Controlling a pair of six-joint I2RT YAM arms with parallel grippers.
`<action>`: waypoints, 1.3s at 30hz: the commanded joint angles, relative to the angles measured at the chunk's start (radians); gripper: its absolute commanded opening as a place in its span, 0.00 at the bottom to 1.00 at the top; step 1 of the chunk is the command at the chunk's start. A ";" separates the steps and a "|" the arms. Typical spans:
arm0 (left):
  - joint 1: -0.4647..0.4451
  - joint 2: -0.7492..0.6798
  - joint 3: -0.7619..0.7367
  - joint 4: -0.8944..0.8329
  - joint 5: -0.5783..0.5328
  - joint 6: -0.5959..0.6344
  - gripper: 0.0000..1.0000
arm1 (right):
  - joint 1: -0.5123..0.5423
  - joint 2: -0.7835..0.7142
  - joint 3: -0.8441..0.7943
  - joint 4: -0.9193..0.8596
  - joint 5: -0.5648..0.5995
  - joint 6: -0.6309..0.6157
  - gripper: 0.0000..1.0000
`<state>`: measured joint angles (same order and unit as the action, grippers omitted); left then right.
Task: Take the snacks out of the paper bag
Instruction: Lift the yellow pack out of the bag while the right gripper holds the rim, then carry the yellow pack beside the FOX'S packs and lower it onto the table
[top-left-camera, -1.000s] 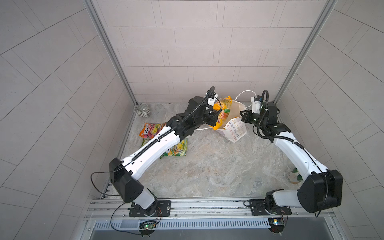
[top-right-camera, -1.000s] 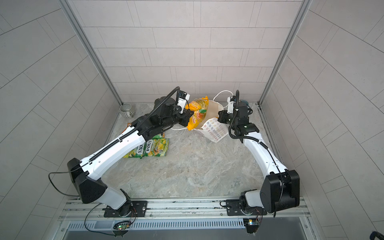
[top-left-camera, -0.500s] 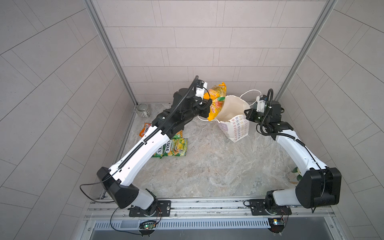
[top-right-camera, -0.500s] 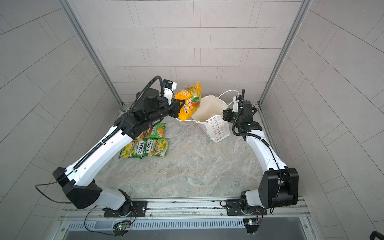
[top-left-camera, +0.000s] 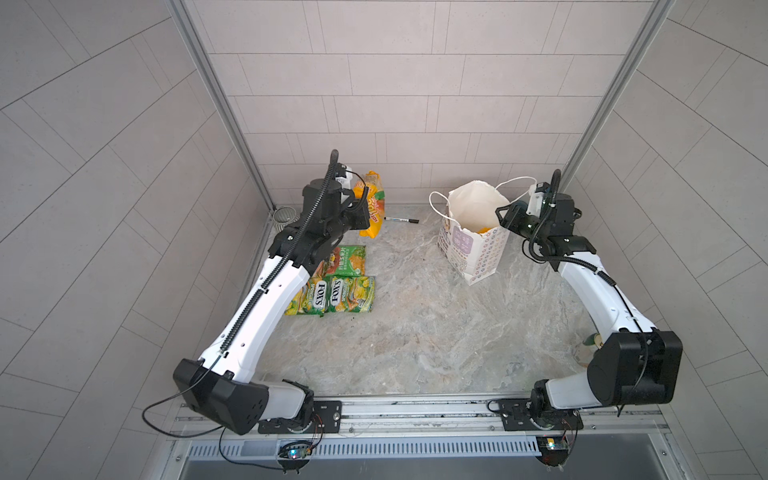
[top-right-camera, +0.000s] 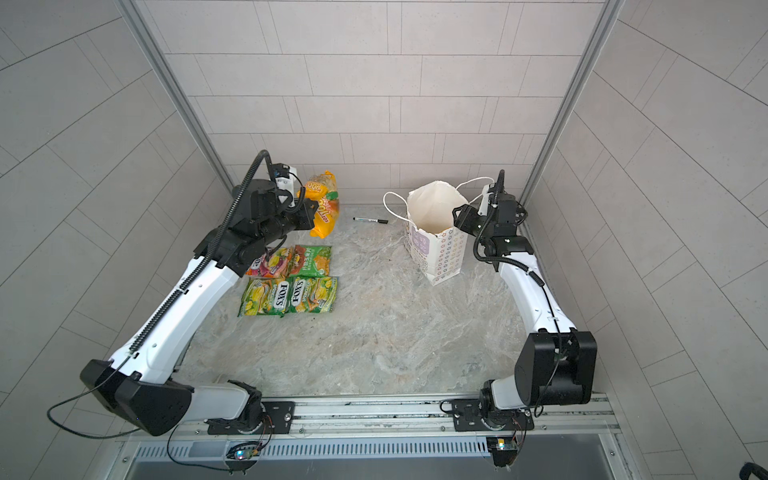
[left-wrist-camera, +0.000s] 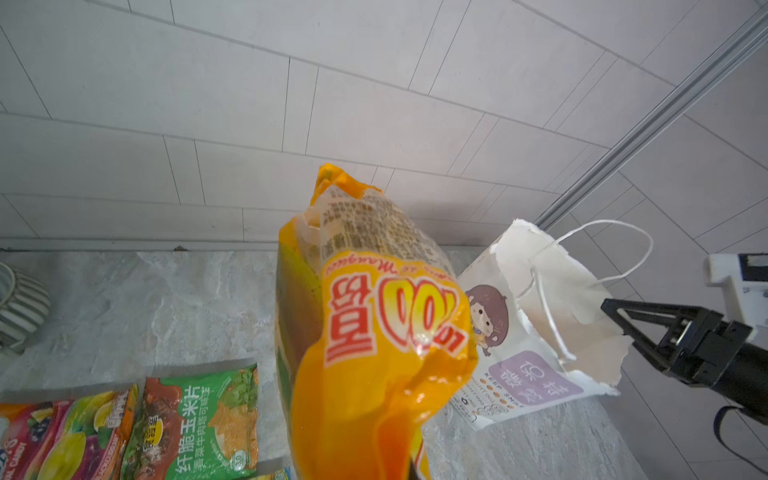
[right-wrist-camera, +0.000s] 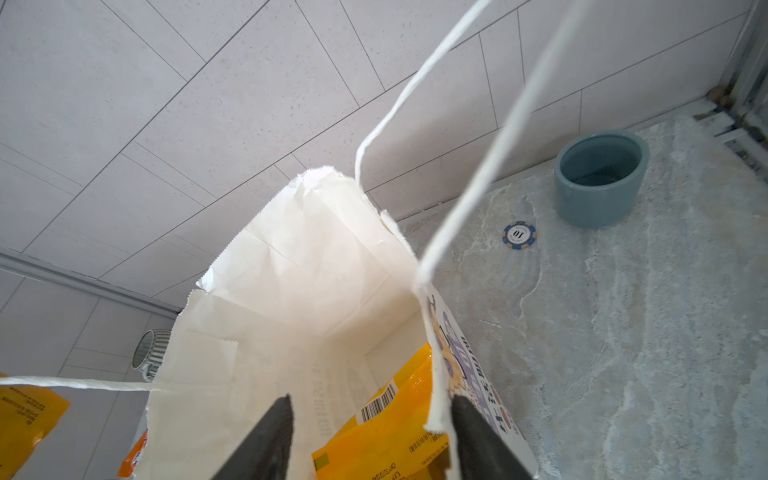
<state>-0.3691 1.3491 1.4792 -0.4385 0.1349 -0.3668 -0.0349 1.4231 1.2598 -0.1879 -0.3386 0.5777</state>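
Yellow-orange, the snack packet (top-left-camera: 372, 208) hangs at far left above the table (top-left-camera: 415, 324), clamped in the left gripper (top-left-camera: 358, 216). The paper bag (top-left-camera: 478, 249) stands upright at far right. The right gripper (right-wrist-camera: 370, 411), jaws apart, straddles its rim, with another yellow packet (right-wrist-camera: 395, 432) inside.

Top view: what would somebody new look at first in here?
Probably the bright yellow-orange packet dangling high at the back left, pinched in the left end effector. Next comes the tall white paper bag standing open at the back right, with the right end effector open at its rim. Four more packets lie flat on the table at the left.
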 joint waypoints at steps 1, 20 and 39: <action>0.012 -0.037 -0.077 0.066 0.068 -0.046 0.00 | -0.001 -0.030 0.036 -0.021 0.047 0.030 0.70; 0.023 0.276 -0.144 0.175 0.340 -0.211 0.00 | 0.020 -0.376 -0.373 0.221 0.192 0.159 0.77; 0.061 0.575 -0.011 0.154 0.408 -0.156 0.13 | 0.044 -0.412 -0.473 0.218 0.170 -0.016 0.76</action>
<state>-0.3405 1.8992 1.4105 -0.2405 0.5335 -0.5976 0.0059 1.0092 0.7853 0.0338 -0.1829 0.5789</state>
